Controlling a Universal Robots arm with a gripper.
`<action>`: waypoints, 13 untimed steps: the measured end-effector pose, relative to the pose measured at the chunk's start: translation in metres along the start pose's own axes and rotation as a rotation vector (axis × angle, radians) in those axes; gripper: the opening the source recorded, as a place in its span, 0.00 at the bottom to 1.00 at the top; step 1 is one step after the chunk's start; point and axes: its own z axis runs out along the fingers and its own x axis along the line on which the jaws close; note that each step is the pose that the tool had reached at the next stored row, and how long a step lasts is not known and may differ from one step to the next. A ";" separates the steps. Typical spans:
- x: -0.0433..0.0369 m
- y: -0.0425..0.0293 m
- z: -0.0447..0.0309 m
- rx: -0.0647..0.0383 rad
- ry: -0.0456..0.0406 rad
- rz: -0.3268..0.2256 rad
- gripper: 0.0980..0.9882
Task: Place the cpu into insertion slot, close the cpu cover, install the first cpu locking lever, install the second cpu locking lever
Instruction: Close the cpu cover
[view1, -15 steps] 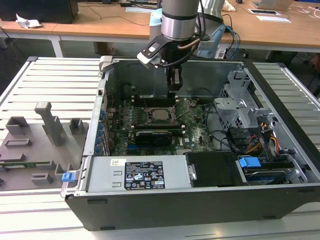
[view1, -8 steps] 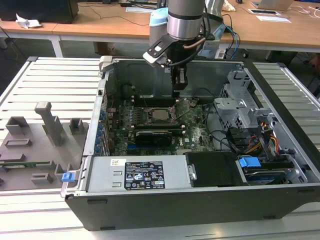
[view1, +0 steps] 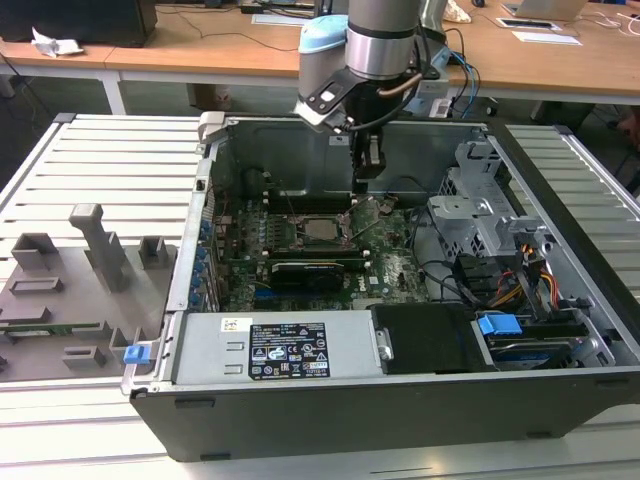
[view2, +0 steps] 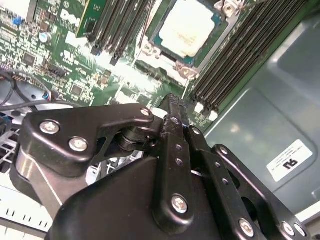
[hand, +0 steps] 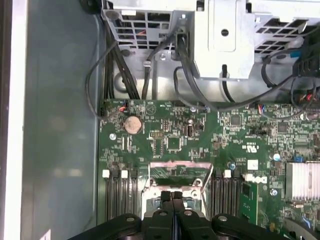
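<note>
In the exterior view, the arm's black gripper (view1: 366, 160) hangs inside the open black metal computer case (view1: 400, 430), which lies on a grey slatted worktop (view1: 100, 150). It hovers over the far part of the green motherboard (view1: 390, 265). Near it, lower down, the cpu (view1: 322, 228), a small flat square chip with a silver-grey metal top, lies flat on the board.

In the second wrist view, the cpu sits inside the insertion slot (view2: 184, 71), a square dark socket with a metal rim. Its metal top is bare, and long black memory slots (view2: 235, 55) run on either side. The jaws are clenched together with nothing between them.

In the first wrist view, the cpu cover (hand: 175, 166), a thin silver-grey metal frame with a large square opening, appears tilted up off the socket, just ahead of the jaws' tips. I cannot tell whether they touch it.

Placing the chip looks done, so closing the cover seems to be the step in hand. That calls for pressing on the frame's rim, clear of the chip.
</note>
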 end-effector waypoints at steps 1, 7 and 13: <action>0.0003 0.0013 0.0000 0.000 0.0000 0.000 0.01; 0.0020 0.0144 0.0006 0.000 0.0001 -0.002 0.01; -0.0008 0.0180 0.0027 0.000 0.0001 -0.002 0.01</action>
